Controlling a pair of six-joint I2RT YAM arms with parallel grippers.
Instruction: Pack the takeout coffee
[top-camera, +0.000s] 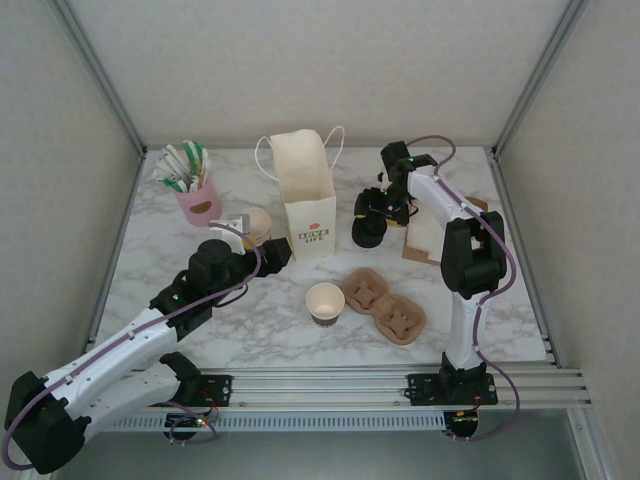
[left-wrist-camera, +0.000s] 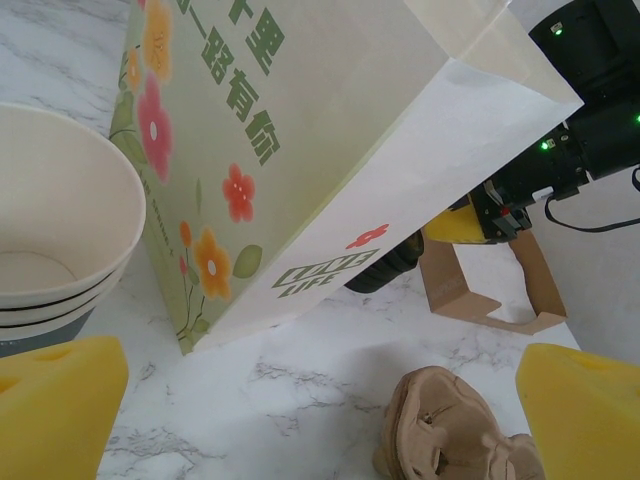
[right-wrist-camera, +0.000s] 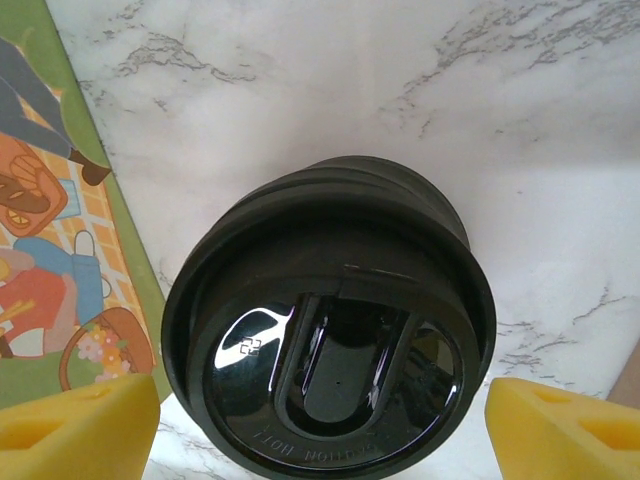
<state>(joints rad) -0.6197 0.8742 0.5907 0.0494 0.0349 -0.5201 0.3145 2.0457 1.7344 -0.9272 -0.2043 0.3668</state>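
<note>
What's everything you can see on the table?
paper bag: one, cream, back centre
straw holder: one, pink, back left
stacked paper cups: one stack, cream, left of the bag
lidless paper cup: one, cream inside, front centre
cup carrier: one, brown, right of that cup
black cylinder: one, lidded, right of the bag
cardboard piece: one, brown, far right
left gripper: one, yellow pads, open, by the stacked cups
right gripper: one, yellow pads, open, above the black cylinder

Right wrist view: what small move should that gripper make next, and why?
Probably ease the right gripper down a little and close it on the black lid. Its jaws stand open on either side of the lid, roughly centred on it and apart from it. The paper bag stands close beside the lid, so a straight descent looks safest.
</note>
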